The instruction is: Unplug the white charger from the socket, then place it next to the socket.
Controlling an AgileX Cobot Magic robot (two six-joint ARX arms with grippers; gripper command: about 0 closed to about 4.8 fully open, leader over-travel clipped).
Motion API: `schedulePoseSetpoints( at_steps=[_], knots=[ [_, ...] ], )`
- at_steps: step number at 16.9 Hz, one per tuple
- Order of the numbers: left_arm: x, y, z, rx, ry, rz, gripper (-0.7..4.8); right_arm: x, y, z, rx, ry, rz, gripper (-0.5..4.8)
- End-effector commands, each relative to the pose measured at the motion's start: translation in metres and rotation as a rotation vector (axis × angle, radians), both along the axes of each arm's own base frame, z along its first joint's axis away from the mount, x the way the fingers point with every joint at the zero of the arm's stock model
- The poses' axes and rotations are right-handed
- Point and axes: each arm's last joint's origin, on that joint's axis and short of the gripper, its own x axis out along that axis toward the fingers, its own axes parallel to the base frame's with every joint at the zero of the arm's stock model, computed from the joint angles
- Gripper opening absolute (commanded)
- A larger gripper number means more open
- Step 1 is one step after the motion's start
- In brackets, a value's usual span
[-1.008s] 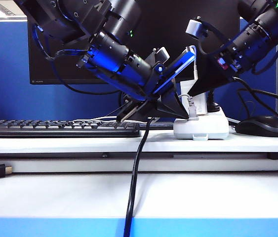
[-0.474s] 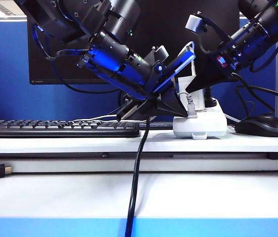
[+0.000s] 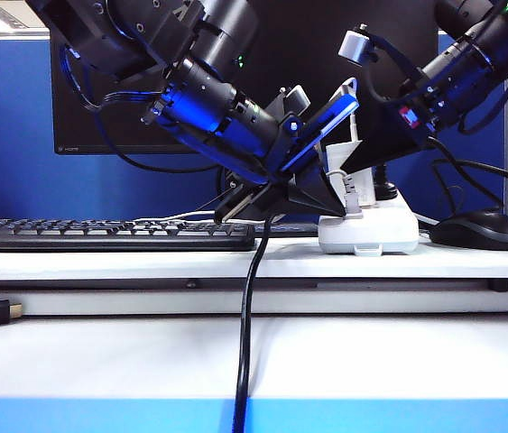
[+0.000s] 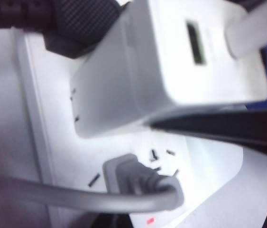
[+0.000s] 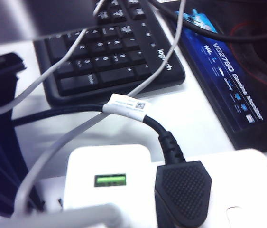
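right gripper (image 3: pixel 351 171) wrist slightly rolled above socket (image 3: pixel 375 232), tight around white charger (image 4: pixel 171 61); left gripper shut on nothing

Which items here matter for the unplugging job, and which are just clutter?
Job:
white rectangular charger block
flat white power strip socket

Clutter:
black keyboard
black mouse
black ribbed plug
grey flat plug

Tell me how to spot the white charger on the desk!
Find the big black monitor, then the flat white socket below it, beside the mouse. The white charger is the chunky white block standing in it; unlike the black plug and grey plug, it has a small USB slot.
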Motion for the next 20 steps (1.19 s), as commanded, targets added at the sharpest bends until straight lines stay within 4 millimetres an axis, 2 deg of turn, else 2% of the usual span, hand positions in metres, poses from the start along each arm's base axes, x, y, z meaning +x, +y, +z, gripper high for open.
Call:
schedulePoseSetpoints(
  at_steps=[1, 3, 5, 9, 12, 14, 17, 20],
  knots=[
    [-0.003, 0.001, -0.014, 0.064, 0.058, -0.004, -0.04, -0.002, 0.005, 0.019, 0.035, -0.118, 0.082, -0.01],
    [-0.003, 0.001, -0.014, 0.065, 0.059, -0.004, -0.04, -0.002, 0.005, 0.020, 0.044, -0.124, 0.091, -0.01],
    [-0.003, 0.001, -0.014, 0.065, 0.060, -0.005, -0.04, 0.000, 0.006, 0.026, 0.158, -0.076, 0.086, -0.01],
    [-0.004, 0.001, -0.016, 0.075, 0.070, -0.006, -0.04, 0.001, 0.006, 0.031, 0.169, -0.108, 0.074, -0.01],
    [-0.002, 0.000, -0.013, 0.063, 0.017, -0.022, -0.04, 0.003, 0.004, 0.031, 0.124, -0.128, -0.009, -0.01],
    [-0.001, -0.002, -0.010, 0.042, -0.011, -0.024, -0.04, 0.007, 0.002, 0.034, 0.154, -0.111, -0.090, -0.01],
    [0.001, -0.003, -0.002, 0.006, -0.052, -0.023, -0.04, 0.012, -0.007, 0.043, 0.267, -0.058, -0.199, -0.01],
    [0.000, -0.002, 0.020, -0.024, -0.108, -0.028, -0.04, 0.011, -0.020, 0.056, 0.379, -0.013, -0.295, -0.01]
  ],
)
